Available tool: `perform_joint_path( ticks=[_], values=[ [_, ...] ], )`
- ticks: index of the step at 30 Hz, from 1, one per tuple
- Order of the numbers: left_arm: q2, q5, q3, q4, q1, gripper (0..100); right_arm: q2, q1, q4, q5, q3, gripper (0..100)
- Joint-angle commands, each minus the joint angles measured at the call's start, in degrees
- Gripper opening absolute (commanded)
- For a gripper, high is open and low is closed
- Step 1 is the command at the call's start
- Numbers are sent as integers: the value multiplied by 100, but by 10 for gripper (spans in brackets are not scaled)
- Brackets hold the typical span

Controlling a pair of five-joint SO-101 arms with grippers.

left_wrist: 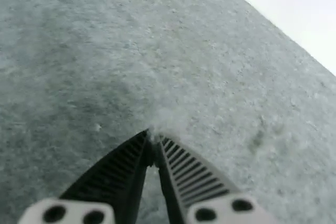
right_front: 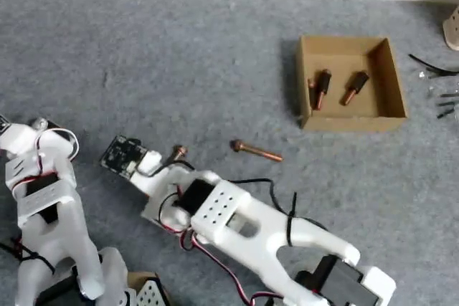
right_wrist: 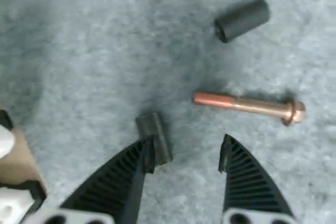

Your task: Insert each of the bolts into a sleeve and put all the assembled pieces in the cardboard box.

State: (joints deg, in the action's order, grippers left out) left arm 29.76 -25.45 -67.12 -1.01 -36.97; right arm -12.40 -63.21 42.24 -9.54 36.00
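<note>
The cardboard box [right_front: 351, 121] stands at the back right and holds three bolt-in-sleeve pieces [right_front: 320, 89] [right_front: 354, 87]. A bare copper bolt [right_front: 256, 150] lies mid-table. The head of a second bolt [right_front: 177, 153] shows beside the right arm [right_front: 222, 209]. In the right wrist view my right gripper [right_wrist: 188, 145] hangs open over the carpet. One black sleeve [right_wrist: 155, 136] lies below one fingertip [right_wrist: 147, 148], a copper bolt [right_wrist: 247, 106] lies just past the tips, and another sleeve [right_wrist: 241, 19] lies farther off. My left gripper [left_wrist: 154, 148] is shut on nothing above bare carpet.
The left arm [right_front: 39, 184] stands at the table's left edge. Small dark parts [right_front: 441, 98] and a pale object [right_front: 452, 26] lie right of the box. A brown cardboard piece [right_wrist: 16, 166] sits close to the left arm's base. Open carpet stretches across the back left.
</note>
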Motion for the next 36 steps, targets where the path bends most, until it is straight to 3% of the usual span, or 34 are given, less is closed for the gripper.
perform_joint_path(
  ticks=[1, 6, 12, 32, 34, 36],
  values=[
    [22, -26, 259, 0, -84, 7, 242, -154, 13, -97, -330, 177],
    [13, -26, 259, 0, -48, 7, 1385, -171, 92, -97, -1007, 177],
    [13, -26, 259, 0, -48, 7, 1640, -549, 796, -62, -1622, 177],
    [13, -26, 251, 0, -48, 7, 2668, -558, 1077, -62, -1675, 176],
    [13, -26, 251, 0, -48, 7, 2677, -558, 1182, -79, -1675, 146],
    [13, -26, 251, 0, -48, 7, 2668, -558, 1235, -88, -1675, 46]
  ],
)
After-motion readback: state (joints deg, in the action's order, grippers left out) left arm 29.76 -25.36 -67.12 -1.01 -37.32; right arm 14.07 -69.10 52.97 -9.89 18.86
